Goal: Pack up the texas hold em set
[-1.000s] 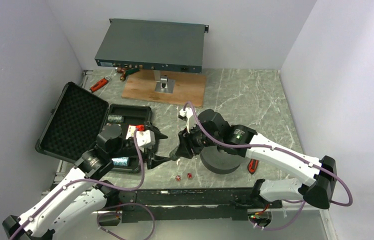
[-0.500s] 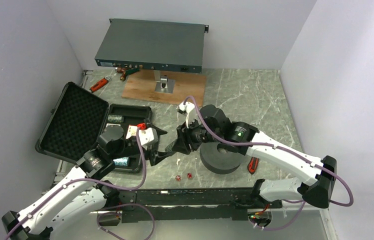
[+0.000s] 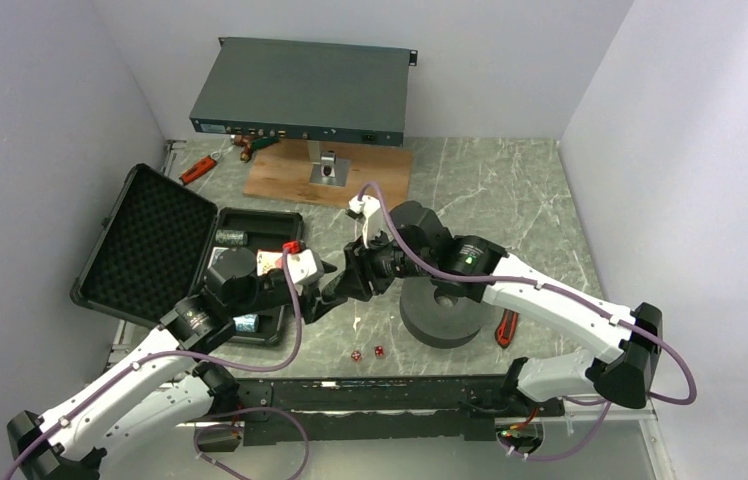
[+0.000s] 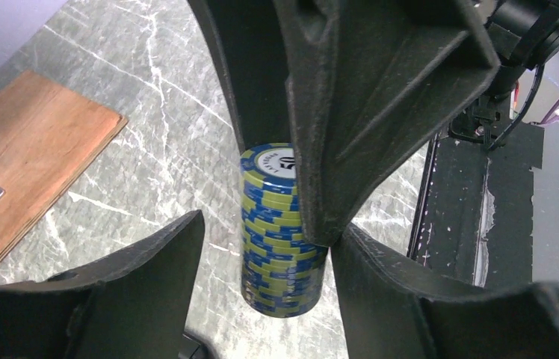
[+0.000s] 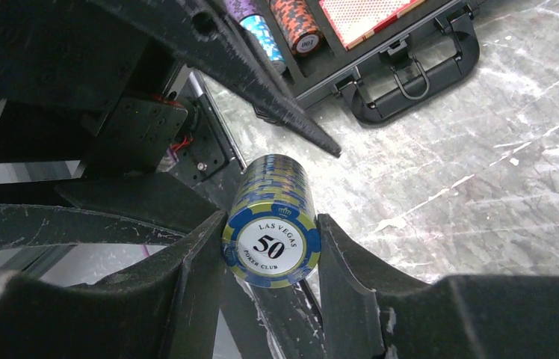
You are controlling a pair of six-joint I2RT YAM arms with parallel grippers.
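My right gripper (image 5: 270, 218) is shut on a blue and yellow poker chip stack (image 5: 273, 235) marked 50 and holds it sideways above the table. My left gripper (image 4: 269, 224) is open, with its jaws on either side of the same stack (image 4: 276, 239); one finger stands apart from it and the other is close against it. In the top view the two grippers meet (image 3: 335, 285) just right of the open black briefcase (image 3: 250, 222). Its tray holds chip stacks (image 5: 299, 26) and a red card deck (image 5: 359, 15). Two red dice (image 3: 367, 353) lie on the table.
A dark grey foam ring (image 3: 440, 315) sits under the right arm, with a red-handled tool (image 3: 505, 328) beside it. A grey rack-mount box (image 3: 300, 90) stands on a wooden board (image 3: 360, 182) at the back. The foam-lined lid (image 3: 145, 245) lies open to the left.
The right gripper has carried the chip stack up and left toward the briefcase. The left gripper has moved in so that its open jaws stand around the stack.
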